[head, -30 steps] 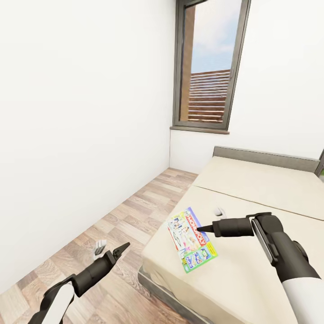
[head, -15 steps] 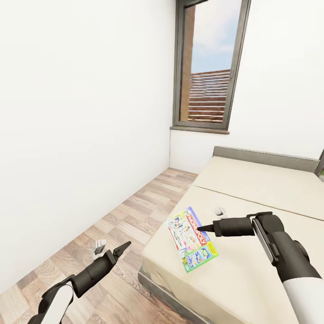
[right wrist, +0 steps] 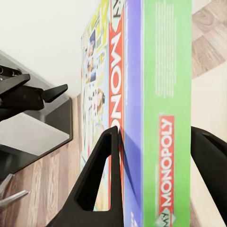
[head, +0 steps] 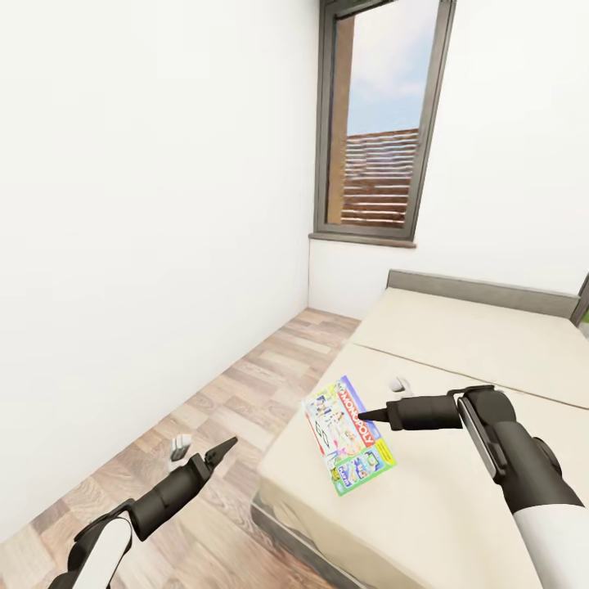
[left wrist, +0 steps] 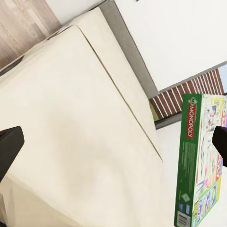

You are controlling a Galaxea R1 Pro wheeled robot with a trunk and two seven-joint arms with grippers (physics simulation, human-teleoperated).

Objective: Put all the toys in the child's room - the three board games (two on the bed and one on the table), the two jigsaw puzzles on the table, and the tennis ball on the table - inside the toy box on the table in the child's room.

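Flat printed MONOPOLY board game box (head: 349, 434): green side edge, red title band with white lettering, blue-violet strip, pale face with small multicoloured pictures.
Soft bed top (head: 458, 458): plain cream; headboard dark grey.
Wood plank floor (head: 245, 393): mixed brown and pale grey planks.
Walls white.
Window frame (head: 372, 233) dark grey, brown slats outside.
Both grippers' fingers black.
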